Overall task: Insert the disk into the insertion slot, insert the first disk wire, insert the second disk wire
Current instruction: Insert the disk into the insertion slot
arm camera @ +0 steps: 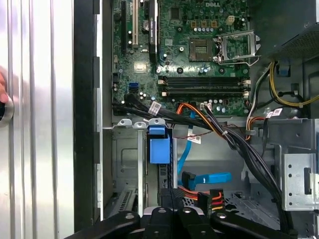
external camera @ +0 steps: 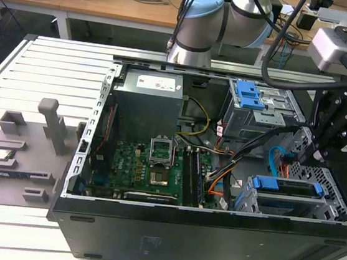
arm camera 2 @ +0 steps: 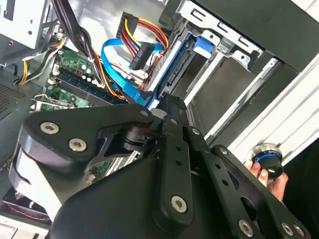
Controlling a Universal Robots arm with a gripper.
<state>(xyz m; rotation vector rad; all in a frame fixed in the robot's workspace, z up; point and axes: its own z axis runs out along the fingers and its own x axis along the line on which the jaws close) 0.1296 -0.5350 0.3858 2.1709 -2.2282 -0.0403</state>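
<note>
- Sitting in the low drive cage [external camera: 315,209], the disk [external camera: 298,189] shows its bright blue carrier along the top; in the first wrist view the carrier's blue tab [arm camera: 159,144] stands at the cage's mouth.
- The light blue flat cable [arm camera: 212,178] loops just beside the cage. In the first wrist view its darker end plug lies apart from the disk.
- The orange-red-black wire bundle [arm camera 2: 149,30] ends in a small black plug [arm camera 2: 142,54] close to the disk's edge, beside the blue cable. Whether that plug is seated cannot be told.
- The gripper [external camera: 312,152] hangs over the cage at the end toward the exterior view's right, and its black links [arm camera 2: 174,149] cover much of the second wrist view. I cannot tell whether it is spread or pressed together.
- A taller grey cage with blue tabs [external camera: 255,105] stands just behind the low cage.
- The green motherboard [external camera: 157,166] lies beside the cage toward the exterior view's left, with a grey power supply box [external camera: 148,102] behind it.
- The black computer case [external camera: 181,231] holds all of this and rests on a ribbed metal table [external camera: 43,65].
- Grey plastic fixtures [external camera: 49,122] stand on the table, well apart from the cage.
- A person's hand [arm camera 2: 266,177] holds a round knob [arm camera 2: 266,157] outside the case wall near the cage.
</note>
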